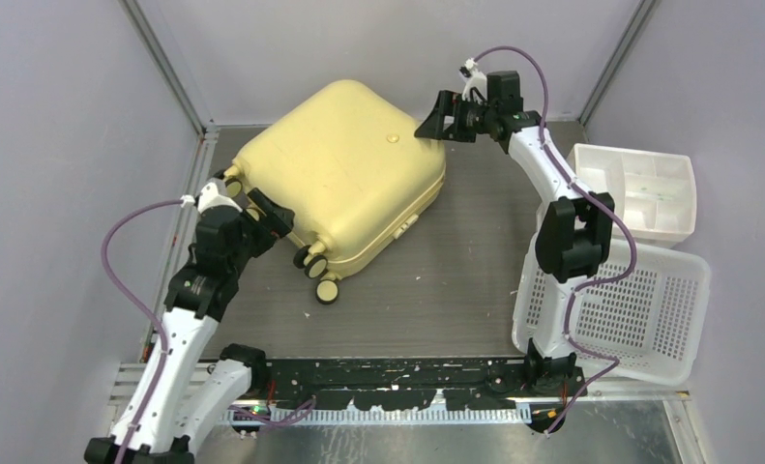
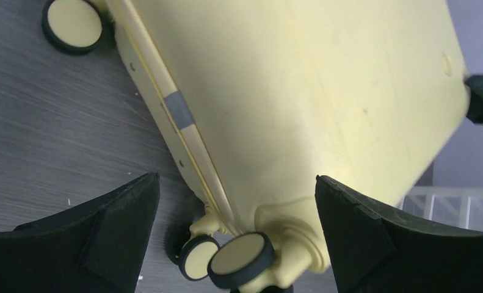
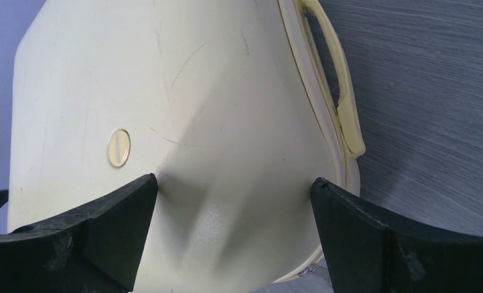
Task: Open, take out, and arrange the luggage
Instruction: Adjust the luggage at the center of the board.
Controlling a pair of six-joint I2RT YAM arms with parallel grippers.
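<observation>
From above we see the closed luggage lying flat at the back left of the tabletop; we also see the left pincer and right pincer gaping wide, empty, straddling opposite corners. Grey wood-grain surface, pale walls

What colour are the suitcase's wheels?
The wheels are pale yellow with black rims, clearest in the left wrist view.

The luggage blocked the upper centre of the table, with the left tool and right tool crowding its lower-left and upper-right corners. Bare table lay open below and right of it. A white basket and drawer bin walled the right edge.
</observation>
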